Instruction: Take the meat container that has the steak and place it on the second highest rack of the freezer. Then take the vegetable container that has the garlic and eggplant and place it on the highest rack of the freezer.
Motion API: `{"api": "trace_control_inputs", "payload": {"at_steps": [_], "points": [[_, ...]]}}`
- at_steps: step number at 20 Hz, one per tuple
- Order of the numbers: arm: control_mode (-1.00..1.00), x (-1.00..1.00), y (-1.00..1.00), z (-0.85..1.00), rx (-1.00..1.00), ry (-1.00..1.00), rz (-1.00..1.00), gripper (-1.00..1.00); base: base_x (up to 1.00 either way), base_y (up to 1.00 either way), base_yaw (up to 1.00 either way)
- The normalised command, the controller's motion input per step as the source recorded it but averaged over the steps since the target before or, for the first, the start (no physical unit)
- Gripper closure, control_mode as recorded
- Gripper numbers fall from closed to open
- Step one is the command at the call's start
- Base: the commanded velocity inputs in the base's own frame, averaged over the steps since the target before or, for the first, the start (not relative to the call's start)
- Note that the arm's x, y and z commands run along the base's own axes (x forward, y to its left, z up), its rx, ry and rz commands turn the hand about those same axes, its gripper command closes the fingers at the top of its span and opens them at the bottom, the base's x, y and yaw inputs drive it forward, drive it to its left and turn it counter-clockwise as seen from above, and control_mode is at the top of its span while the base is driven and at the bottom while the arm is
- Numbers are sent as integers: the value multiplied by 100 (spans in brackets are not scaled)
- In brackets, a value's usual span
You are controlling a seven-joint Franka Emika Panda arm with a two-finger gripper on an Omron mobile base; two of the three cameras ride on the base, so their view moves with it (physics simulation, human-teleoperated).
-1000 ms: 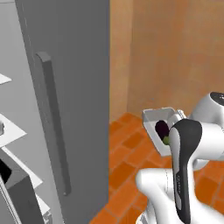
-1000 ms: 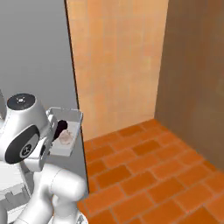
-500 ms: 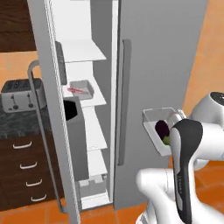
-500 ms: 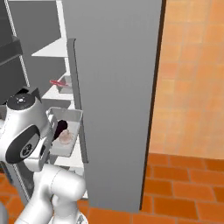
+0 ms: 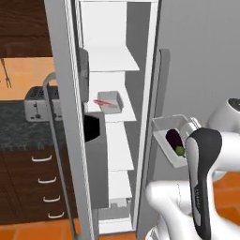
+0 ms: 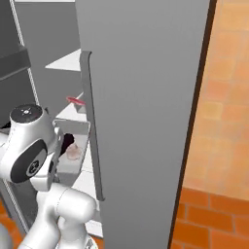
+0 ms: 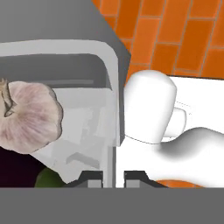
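Observation:
My gripper (image 7: 113, 177) is shut on the side wall of the vegetable container (image 7: 112, 109), a pale grey tray. In it lie the garlic (image 7: 28, 116) and the dark eggplant (image 7: 13, 170). From the left base view the vegetable container (image 5: 164, 125) hangs in front of the open freezer (image 5: 140, 28), right of its shelves, with the eggplant (image 5: 174, 138) inside. The right base view shows the garlic (image 6: 74, 151) in the tray (image 6: 80, 127) beside my arm. The meat container (image 5: 112, 97) with the red steak (image 5: 104, 103) rests on a white shelf, one empty shelf (image 5: 112, 60) above it.
The freezer's left door (image 5: 63, 93) stands open with a long bar handle (image 5: 54, 140). Its right door (image 5: 201, 70) is shut. A toaster (image 5: 37, 104) sits on a dark counter over drawers (image 5: 44, 183) at left. Orange brick floor (image 5: 227, 187) lies at right.
The whole picture has swung: the base has moved from facing a closed grey door and orange wall to facing the open freezer shelves. The vegetable container stays in my grip.

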Motion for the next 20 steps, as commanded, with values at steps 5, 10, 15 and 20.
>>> {"api": "trace_control_inputs", "payload": {"at_steps": [5,10,15,20], "points": [[100,0,0,0,0,0,0,100,13,37,35],[100,0,0,0,0,0,0,100,53,11,17],[100,0,0,0,0,0,0,100,25,28,13],[-100,-11,53,84,-16,-22,2,100,0,0,0]]}}
